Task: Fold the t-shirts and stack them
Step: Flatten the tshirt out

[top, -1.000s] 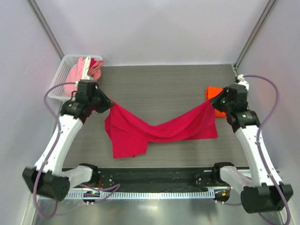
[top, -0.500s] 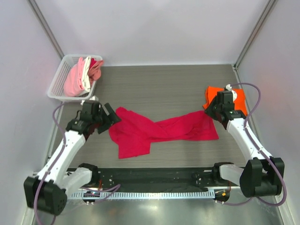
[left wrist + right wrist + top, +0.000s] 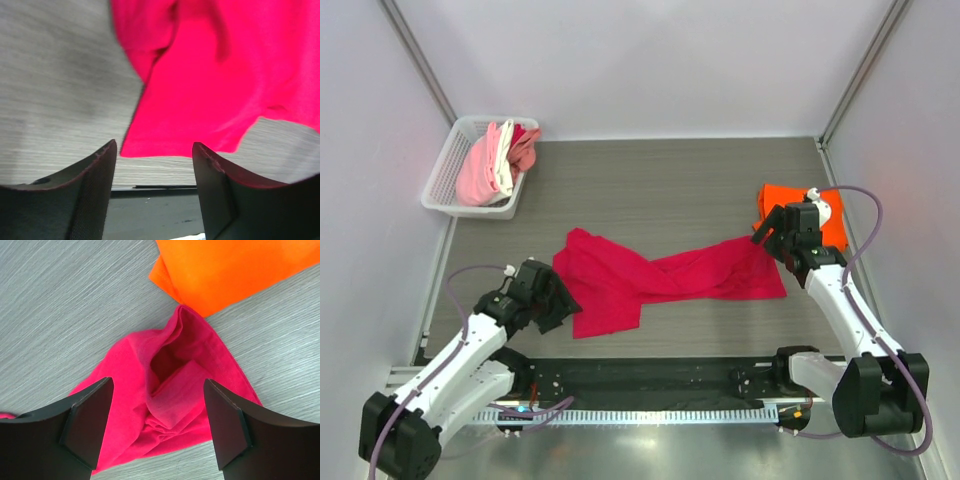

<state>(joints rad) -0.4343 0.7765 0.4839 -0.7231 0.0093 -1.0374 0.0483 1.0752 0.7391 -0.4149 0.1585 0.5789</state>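
Note:
A crimson t-shirt (image 3: 650, 280) lies crumpled and stretched across the middle of the table. An orange t-shirt (image 3: 832, 212) lies folded at the right edge. My left gripper (image 3: 563, 301) stands open by the crimson shirt's near left corner. In the left wrist view the crimson shirt (image 3: 225, 75) lies just beyond my left gripper (image 3: 155, 152), with its near edge between the fingertips. My right gripper (image 3: 770, 230) hangs open over the shirt's right end. In the right wrist view my right gripper (image 3: 157, 390) straddles the bunched crimson cloth (image 3: 175, 385), and the orange shirt (image 3: 230, 270) lies beyond it.
A white basket (image 3: 442, 178) at the back left holds pink and white shirts (image 3: 490, 165). A black rail (image 3: 650, 378) runs along the table's near edge, close to the left gripper. Grey walls close in the sides and back.
Both grippers opened and let go of the crimson shirt, which dropped flat onto the table. The left arm drew back toward the near edge; the right arm sank lower.

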